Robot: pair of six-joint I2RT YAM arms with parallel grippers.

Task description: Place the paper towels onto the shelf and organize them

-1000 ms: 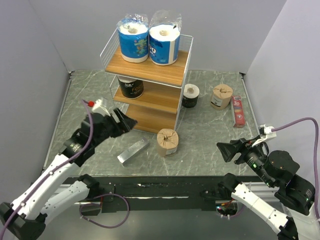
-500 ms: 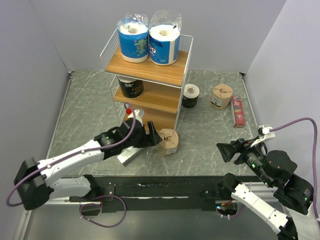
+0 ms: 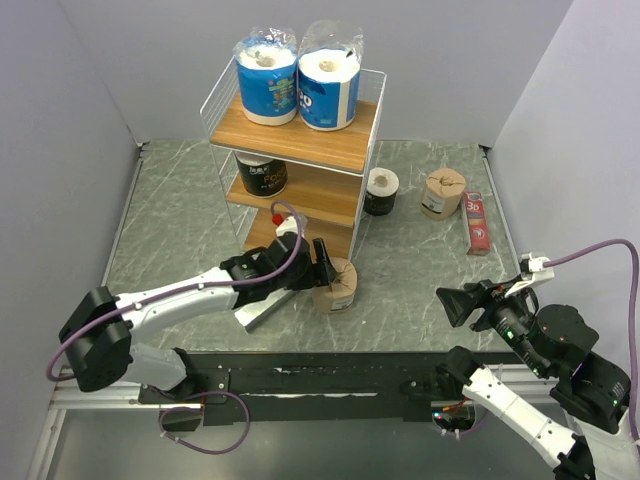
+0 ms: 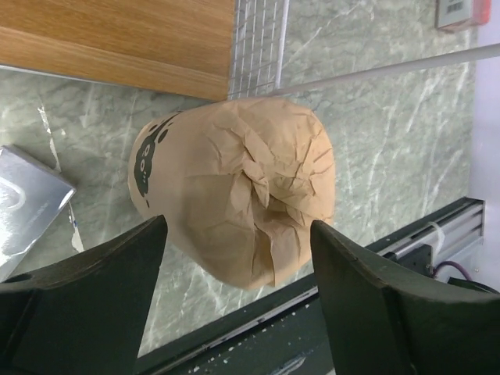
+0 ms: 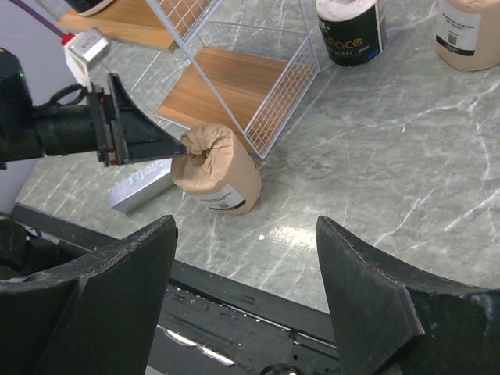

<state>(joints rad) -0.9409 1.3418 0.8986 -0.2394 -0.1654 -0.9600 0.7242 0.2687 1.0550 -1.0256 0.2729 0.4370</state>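
The shelf [image 3: 300, 140] stands at the back. Two blue rolls [image 3: 267, 82] [image 3: 329, 88] sit on its top board and one black roll [image 3: 262, 174] on the middle board. A second black roll [image 3: 381, 191] and a brown roll [image 3: 443, 192] stand on the table to its right. Another brown roll [image 3: 336, 284] stands by the shelf's front corner. My left gripper [image 3: 321, 264] is open with its fingers just short of that brown roll [image 4: 234, 187], not touching. My right gripper [image 3: 446, 302] is open and empty at the front right; it sees the brown roll [image 5: 216, 169].
A flat silver bar [image 3: 262, 305] lies left of the near brown roll, under my left arm. A slim red box [image 3: 476, 222] lies at the right near the wall. The table's black front rail [image 3: 330, 375] runs just below the brown roll.
My left arm has swung right from the table's left side and reached the brown roll, its open jaws now right by it. My right arm has barely moved.
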